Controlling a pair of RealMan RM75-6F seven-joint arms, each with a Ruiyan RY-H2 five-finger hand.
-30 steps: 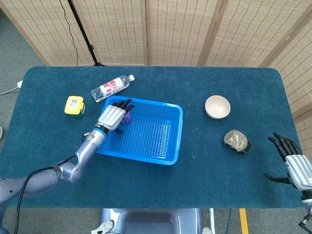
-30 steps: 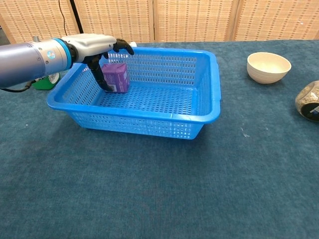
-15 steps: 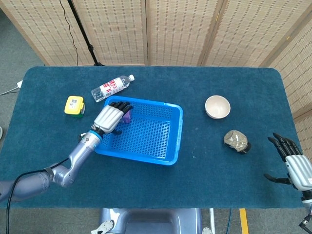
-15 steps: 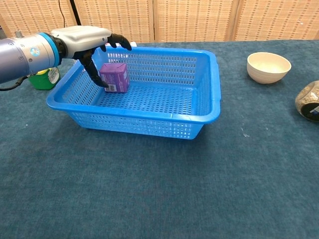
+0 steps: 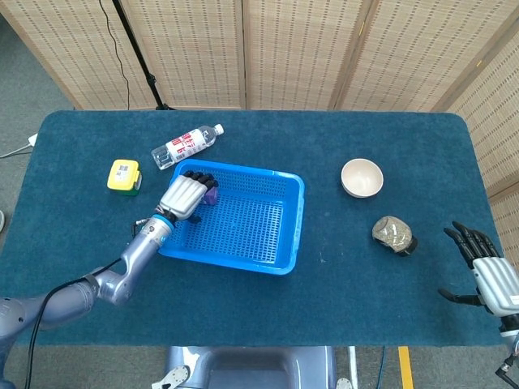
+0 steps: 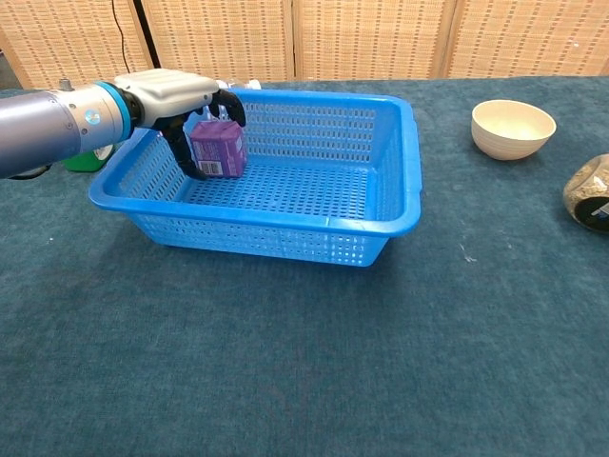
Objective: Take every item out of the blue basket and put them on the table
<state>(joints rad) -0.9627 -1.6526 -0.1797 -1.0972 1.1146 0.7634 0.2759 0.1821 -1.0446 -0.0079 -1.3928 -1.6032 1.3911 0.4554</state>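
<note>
We see a big dark blue tabletop [image 5: 243, 308]. On it sits the blue basket [image 6: 381, 205], a bit left of the middle.

Our left arm [image 6: 43, 133] reaches over the left wall of the blue basket. Our left hand [image 6: 176, 95] is inside the far left corner. Its dark fingers [image 6: 228, 107] curl down around a small purple box [image 6: 219, 149]. One finger is on the left side of the purple box and the others come over its top, so the left hand holds the purple box. The purple box is inside the blue basket. It sits on the floor of the blue basket.

Our right hand [image 5: 491, 271] is far off at the right edge of the tabletop. Its fingers are spread apart and it holds nothing.

A plastic bottle [image 5: 186, 146] lies on its side just behind the blue basket. A white bowl [image 6: 513, 128] stands to the right of the blue basket. Near it lies a gray lumpy thing [image 5: 393, 235]. A yellow and green thing [image 5: 123, 177] sits to the left of the blue basket.
</note>
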